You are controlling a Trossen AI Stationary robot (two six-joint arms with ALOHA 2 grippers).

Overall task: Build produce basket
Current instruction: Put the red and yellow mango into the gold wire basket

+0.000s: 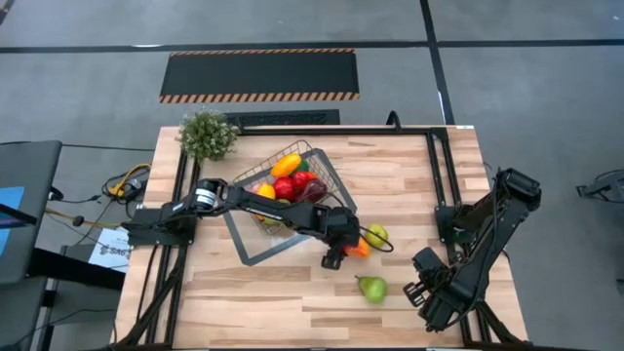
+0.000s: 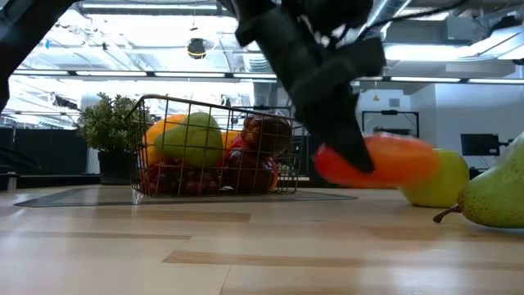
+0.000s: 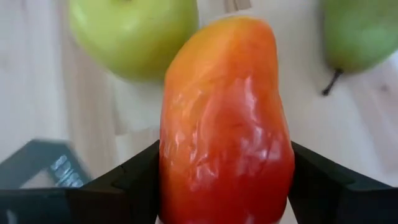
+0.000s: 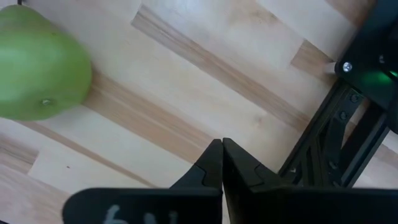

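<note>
Low view puts us level with the wooden table [image 2: 246,254], and nearest to us on the right sits a green pear [image 2: 495,197], resting on the boards. Just behind it we see a yellow-green apple [image 2: 442,179], and touching that apple's left side an orange-red fruit [image 2: 385,160] held just clear of the table by our left gripper [image 2: 348,152], whose dark fingers [image 3: 134,180] press it from both sides, as the left wrist view confirms. From above, that left gripper [image 1: 343,249] is stretched from the left edge across the table's middle, with the orange-red fruit [image 1: 358,250] beside the apple [image 1: 376,234] and the pear [image 1: 371,288] a little nearer and apart from both. Our right gripper [image 1: 421,290] waits low at the near right of the table, right of the pear, its fingers [image 4: 214,168] pressed together on nothing. Farther back and to the left stands the wire basket [image 2: 214,147] on its flat grey tray [image 1: 255,252], already holding yellow, green, red and dark purple produce [image 2: 205,156]. Beyond the basket, at the far left corner, we see a bushy potted plant [image 1: 207,134].
</note>
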